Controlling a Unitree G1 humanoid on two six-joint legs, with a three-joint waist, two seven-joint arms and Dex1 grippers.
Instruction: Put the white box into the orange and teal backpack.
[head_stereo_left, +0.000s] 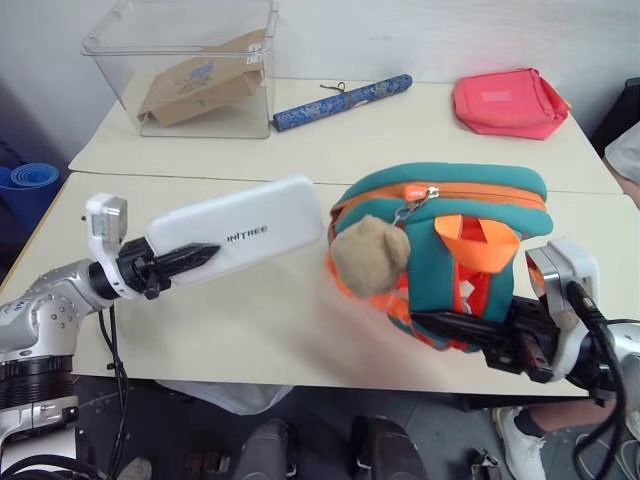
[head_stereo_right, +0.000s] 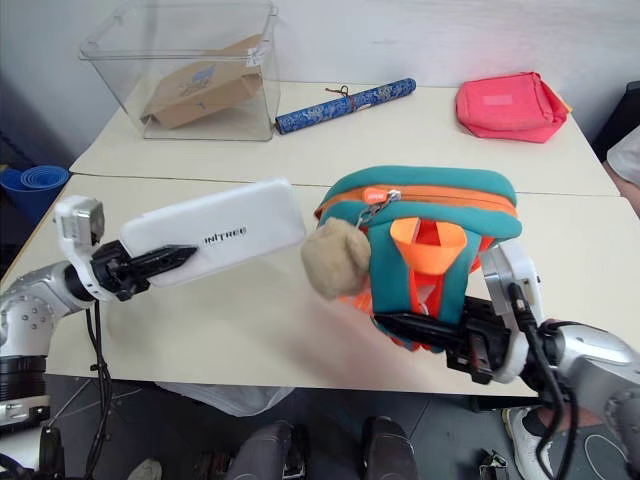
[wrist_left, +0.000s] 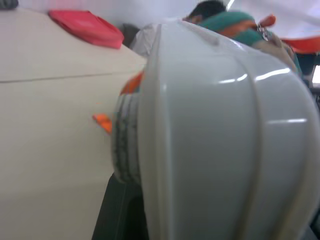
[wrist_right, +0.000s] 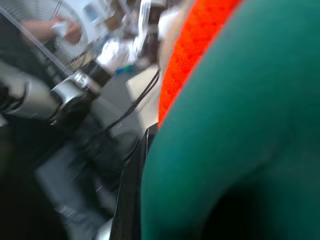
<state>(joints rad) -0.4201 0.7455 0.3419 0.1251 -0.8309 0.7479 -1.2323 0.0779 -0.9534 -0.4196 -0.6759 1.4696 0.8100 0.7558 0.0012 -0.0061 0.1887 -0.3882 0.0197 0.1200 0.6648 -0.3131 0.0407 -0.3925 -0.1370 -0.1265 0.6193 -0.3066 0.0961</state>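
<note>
smooth table (head_stereo_left: 250, 320); glossy rounded white box (head_stereo_left: 250, 228)

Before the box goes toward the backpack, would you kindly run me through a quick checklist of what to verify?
1. White box held by the left gripper: ok, its fingers clamp one end and the box is lifted off the table.
2. Orange and teal backpack held by the right gripper: ok, fingers shut on its lower edge.
3. Backpack zipper open: not ok, the orange zipper line looks closed with the pull at its end.
4. Box end facing the backpack: ok, it nearly meets the plush bear.
5. Bear clear of the way in: not ok, it hangs between the box and the backpack.
</note>
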